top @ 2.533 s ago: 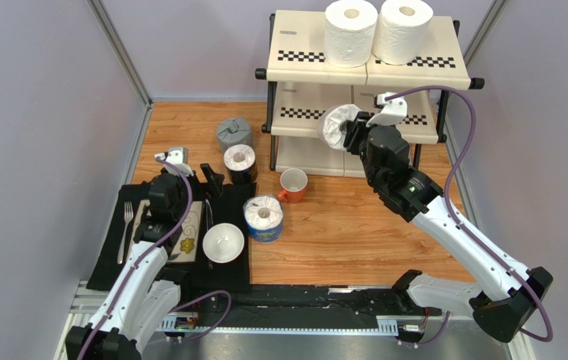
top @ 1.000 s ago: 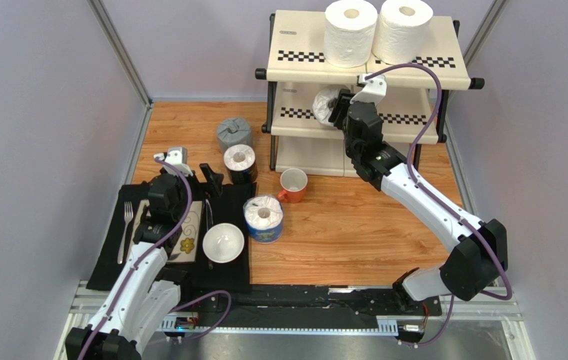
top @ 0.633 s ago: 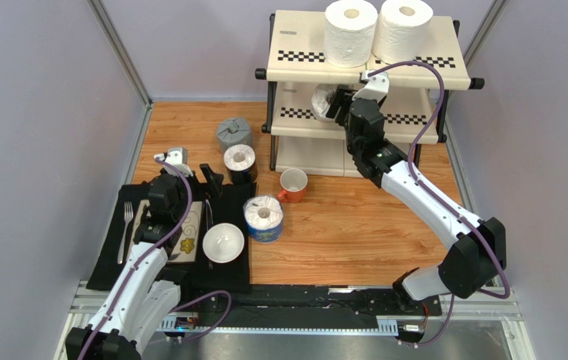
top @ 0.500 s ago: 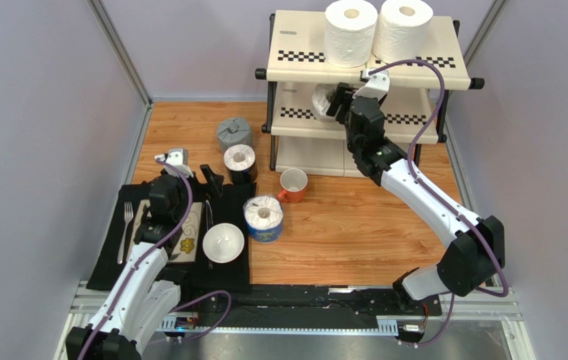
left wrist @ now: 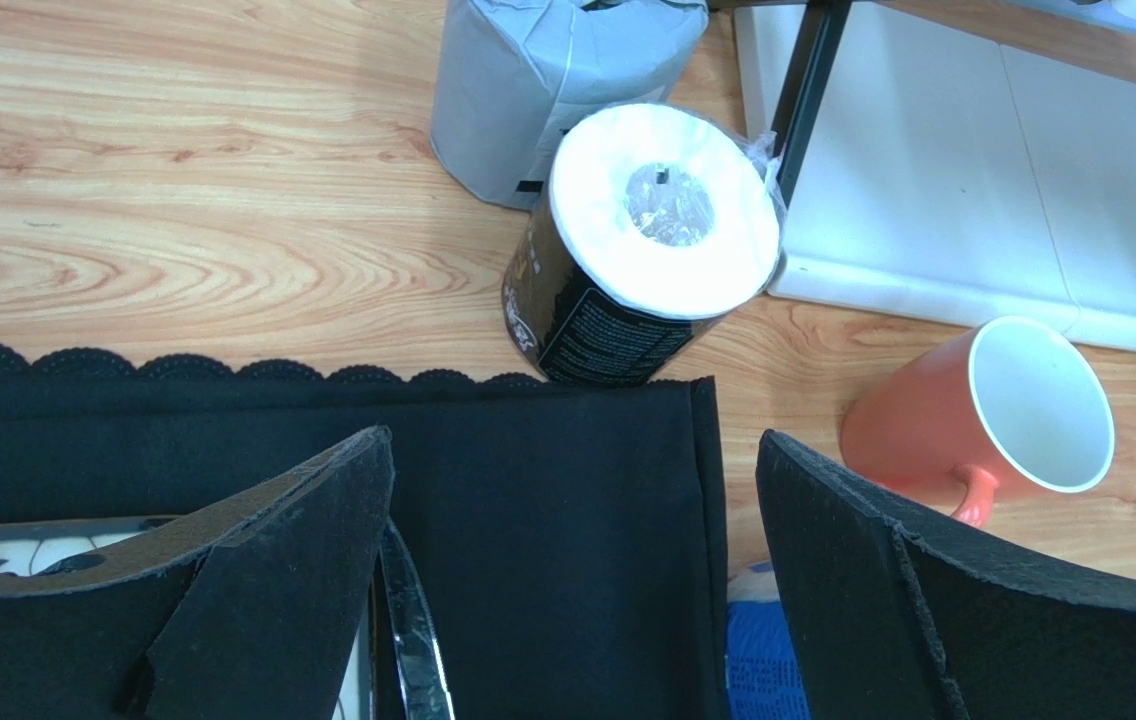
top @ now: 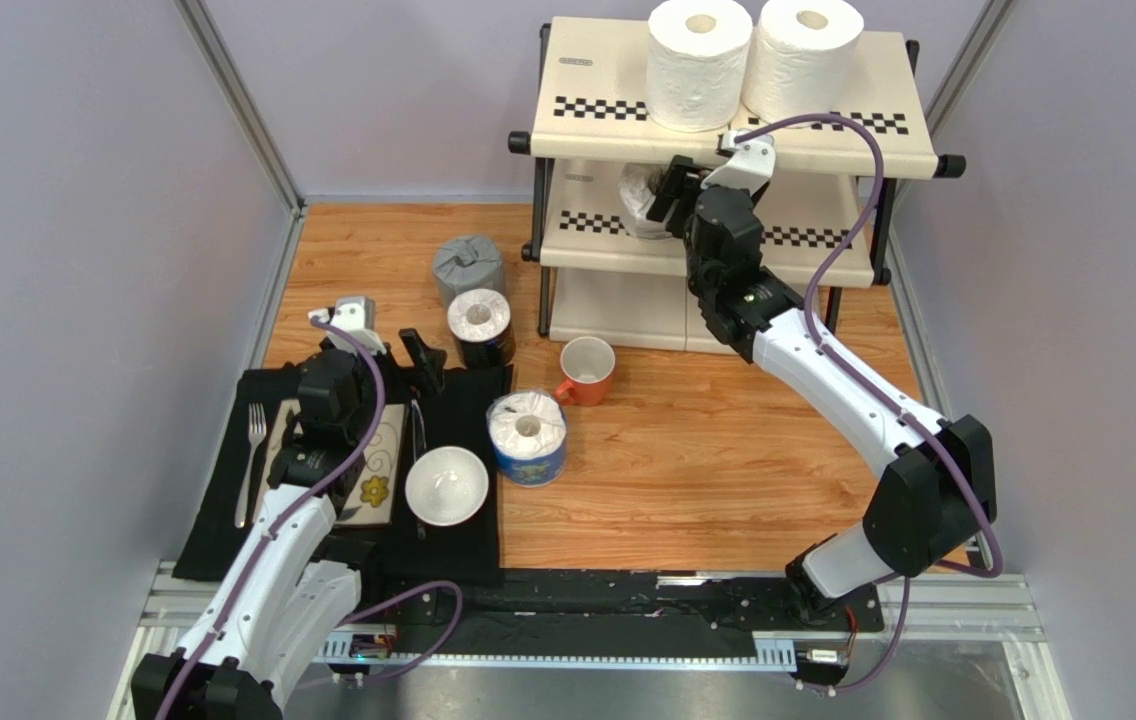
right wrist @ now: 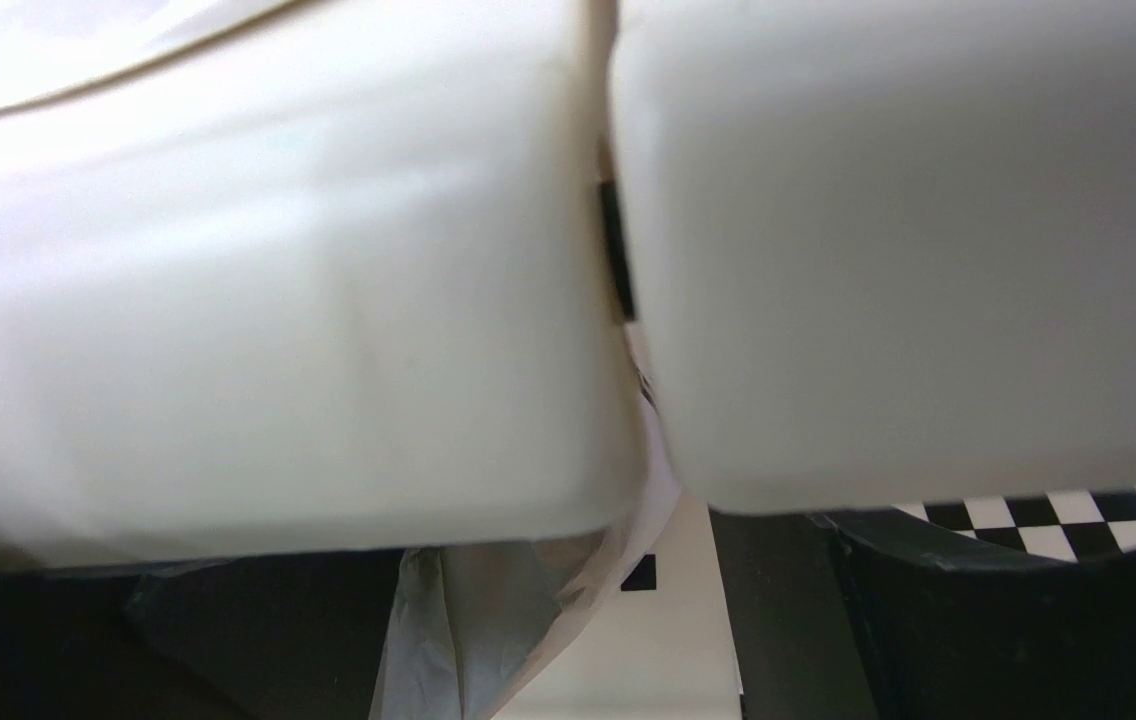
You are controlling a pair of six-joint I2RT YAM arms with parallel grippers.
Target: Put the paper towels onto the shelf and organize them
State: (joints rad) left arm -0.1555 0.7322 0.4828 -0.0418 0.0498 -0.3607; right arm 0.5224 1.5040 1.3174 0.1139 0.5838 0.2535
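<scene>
The shelf [top: 589, 83] stands at the back, with two plain white paper towels [top: 699, 60] [top: 801, 57] on its top tier. My right gripper [top: 669, 191] reaches into the middle tier beside a clear-wrapped roll [top: 634, 192]. In the right wrist view the top panel's underside [right wrist: 304, 300] fills the frame. Below it the roll's crinkled wrap [right wrist: 477, 630] lies against the left finger, with a gap to the right finger; the right gripper [right wrist: 567, 668] is open. On the table are a grey roll [top: 468, 267], a black roll [top: 480, 323] and a blue roll [top: 526, 435]. My left gripper [left wrist: 574, 600] hangs open over a black mat.
An orange mug [top: 585, 369] lies on the wood between the blue roll and the shelf's lower tier. A white bowl [top: 447, 483], a fork [top: 253, 458] and a patterned plate sit on the black mat [top: 229, 510]. Grey walls close in on both sides.
My right arm has pushed further into the middle tier with the clear-wrapped roll. Its jaws have widened off the roll. The left arm has not moved.
</scene>
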